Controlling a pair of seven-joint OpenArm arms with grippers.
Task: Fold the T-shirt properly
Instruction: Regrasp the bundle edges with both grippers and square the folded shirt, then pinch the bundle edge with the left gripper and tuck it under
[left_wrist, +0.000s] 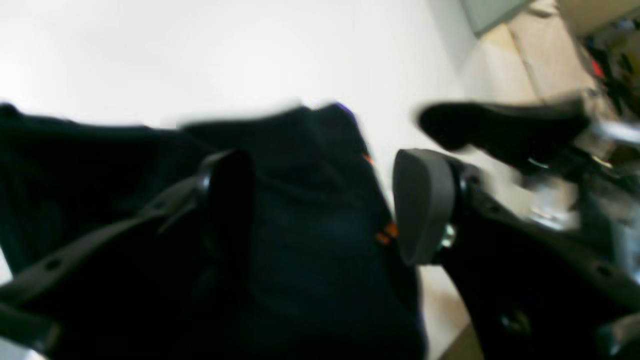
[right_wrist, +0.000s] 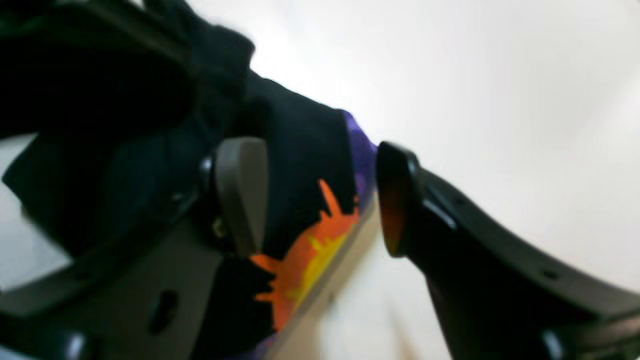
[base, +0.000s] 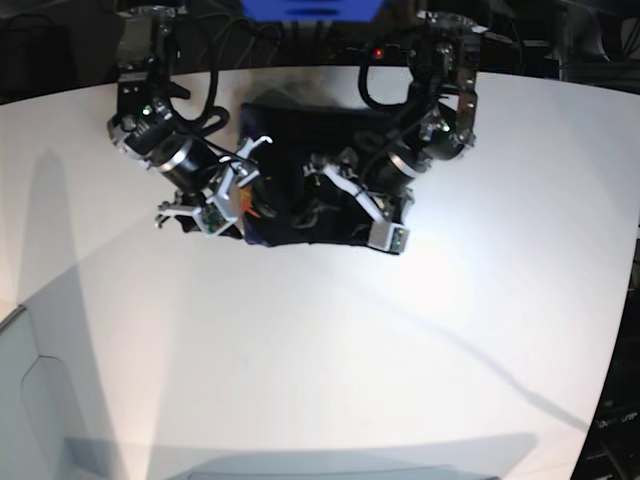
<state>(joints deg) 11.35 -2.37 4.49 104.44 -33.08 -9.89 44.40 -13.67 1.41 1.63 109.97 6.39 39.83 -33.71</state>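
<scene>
Nowhere can any writing, brand or label be read; only a printed picture is seen on the shirt (base: 300, 170).

Nearest the base camera, a broad stretch of bare white table (base: 330, 350) is left open, crossed by long shadows. A pale grey panel (base: 30, 400) is seen at the lower-left corner.

Farther back, the black shirt is found bunched on the table between the two arms, its near edge lying roughly straight across. In the right wrist view an orange and yellow sunburst with a purple border (right_wrist: 310, 250) is shown along the left edge of the shirt (right_wrist: 290, 160), with white table beyond it.

The right gripper (base: 222, 195) is held over the shirt's left end in the base view; its fingers (right_wrist: 242, 192) are spread apart, with cloth seen between them and nothing pinched. The left gripper (base: 350, 205) is held over the shirt's right part; its fingers (left_wrist: 422, 205) are likewise parted above the dark cloth (left_wrist: 310, 240), where small orange flecks are seen at the fold. Both wrist views are blurred.

At the far edge of the table, cables and dark equipment (base: 330, 30) are crowded behind the arms.
</scene>
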